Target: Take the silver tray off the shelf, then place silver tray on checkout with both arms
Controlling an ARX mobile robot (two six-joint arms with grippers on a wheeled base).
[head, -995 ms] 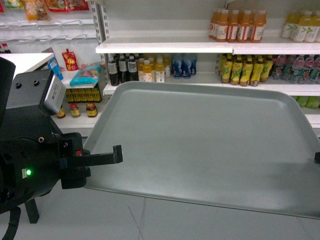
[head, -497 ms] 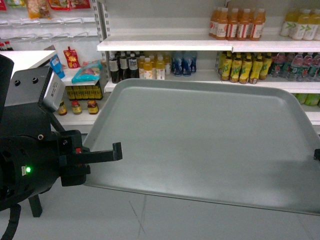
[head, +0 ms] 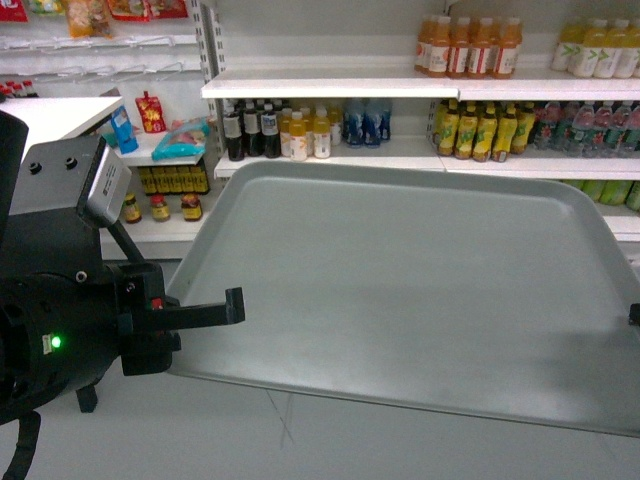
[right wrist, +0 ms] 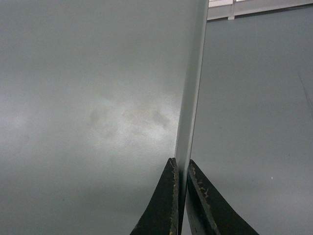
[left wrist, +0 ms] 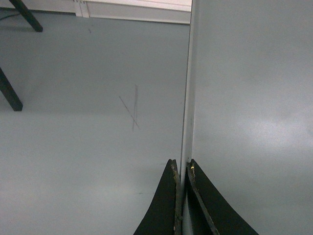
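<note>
The silver tray hangs level in the air in front of the shelf, clear of it. My left gripper is shut on the tray's left rim, and in the left wrist view both fingers pinch the thin rim, with the tray on the right. My right gripper only just shows at the tray's right edge. In the right wrist view it is shut on that rim, with the tray on the left. A corner of the white checkout shows at the far left.
Rows of drink bottles and jars fill the shelves behind the tray. Grey floor lies below, and a black table leg stands at the left. My left arm's bulky black body fills the left foreground.
The shelves have drifted slightly in the head view and the black leg near the floor has moved up and to the right. The tray and both grippers keep their places in the view.
</note>
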